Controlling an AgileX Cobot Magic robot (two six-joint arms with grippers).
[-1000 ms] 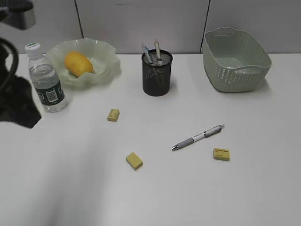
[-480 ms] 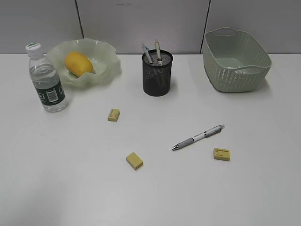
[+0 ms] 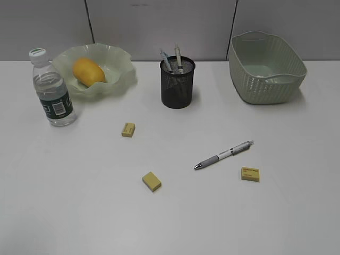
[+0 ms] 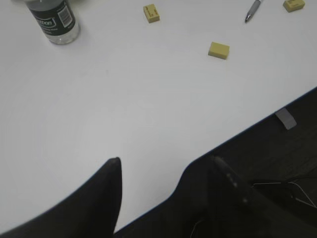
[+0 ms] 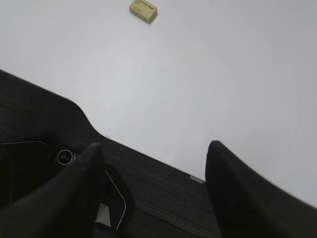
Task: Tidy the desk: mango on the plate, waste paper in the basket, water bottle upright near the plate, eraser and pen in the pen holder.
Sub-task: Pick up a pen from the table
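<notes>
left arm gone from view

bottle (image 4: 52,20): top cut off by left wrist frame edge | pen (image 4: 253,10): only tip in frame | eraser (image 5: 143,9) print: too small to read

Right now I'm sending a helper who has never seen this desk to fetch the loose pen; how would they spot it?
Start at the black mesh pen holder at the back middle of the white desk, then look nearer and to the right. The pen lies flat and slanted on bare tabletop, beside a yellow eraser. It is the only long, thin silver-grey thing lying down; the other pens stand in the holder.
</notes>
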